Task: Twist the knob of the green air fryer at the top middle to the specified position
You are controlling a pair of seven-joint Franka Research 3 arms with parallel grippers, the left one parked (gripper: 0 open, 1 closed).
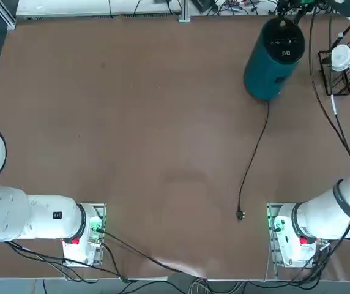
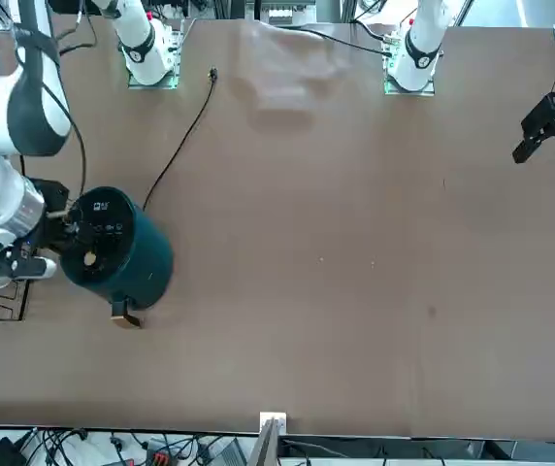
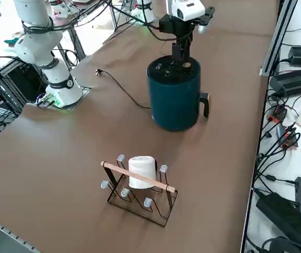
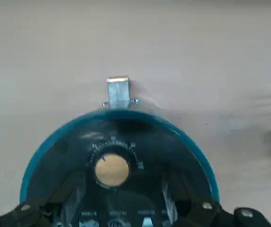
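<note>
- Worktop [image 1: 132, 135] of plain brown, mostly bare: a wide open stretch runs across its middle and the robot's left, with nothing standing on it there.
- Green air fryer [image 1: 273, 58] stands upright near the far edge, toward the robot's right, its black control face [image 3: 172, 69] turned upward. A small handle [image 3: 205, 104] sticks out of its side toward the far edge.
- Knob [image 4: 112, 170], a gold-tan disc, sits in that black face inside a ring of white markings; in the side view it shows at [image 3: 187, 65].
- Black power cord [image 1: 254, 159] trails from the fryer's base back toward the robot and ends in a loose plug [image 1: 240, 214] lying just before the right arm's base.
- Wire rack [image 3: 139, 187] holding a white cup [image 3: 141, 171] stands at the worktop's right edge, close to the fryer but apart from it, so the room on that side is narrow.
- Cables and power bricks [image 3: 292, 74] lie beyond the far edge rail.
- Right gripper [image 3: 178, 50] hangs directly above the fryer's top, pointing down, over the part of the face beside the knob.
- Its fingers [image 4: 67, 201] are spread wide; they pinch nothing, and the knob lies ahead of them, untouched. I cannot tell whether the tips touch the black face.
</note>
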